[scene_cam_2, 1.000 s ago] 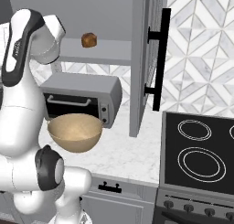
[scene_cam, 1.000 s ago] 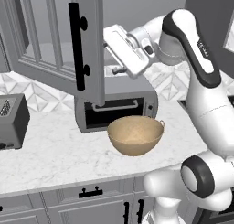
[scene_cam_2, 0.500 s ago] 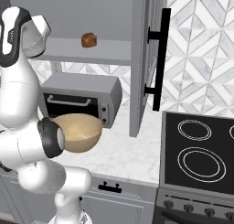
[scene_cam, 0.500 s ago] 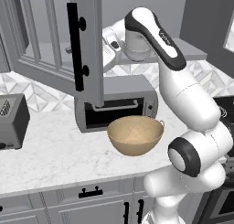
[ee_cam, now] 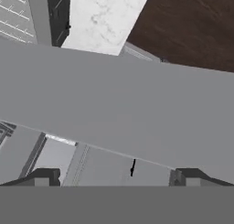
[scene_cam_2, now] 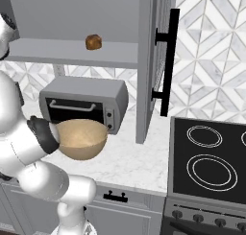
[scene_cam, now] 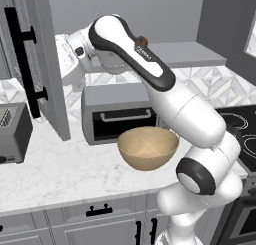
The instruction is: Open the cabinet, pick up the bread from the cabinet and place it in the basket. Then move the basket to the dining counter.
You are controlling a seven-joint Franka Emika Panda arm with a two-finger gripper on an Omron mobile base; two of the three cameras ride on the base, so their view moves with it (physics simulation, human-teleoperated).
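The cabinet (scene_cam_2: 72, 18) stands open, its left door (scene_cam: 47, 64) and right door (scene_cam_2: 153, 61) swung out. The bread (scene_cam_2: 93, 41), a small golden-brown lump, sits on the grey shelf; in the left base view the bread (scene_cam: 142, 40) peeks out behind my arm. The tan basket (scene_cam: 147, 148) rests on the worktop in front of the toaster oven and holds nothing, as the basket (scene_cam_2: 79, 138) also shows from the right. My hand (scene_cam: 70, 64) hangs by the left door, well left of the bread. The gripper (ee_cam: 116, 177) is open, with nothing between its tips.
A grey toaster oven (scene_cam: 117, 114) stands under the shelf, a toaster (scene_cam: 12, 131) at the far left, a black stove (scene_cam_2: 211, 157) to the right. A marble slab (ee_cam: 105, 17) beside dark wood floor shows in the hand view; I cannot tell which counter it is.
The arm has swung left across the cabinet front, and the hand has come down beside the left door. Bread and basket have not moved. The gripper stays open.
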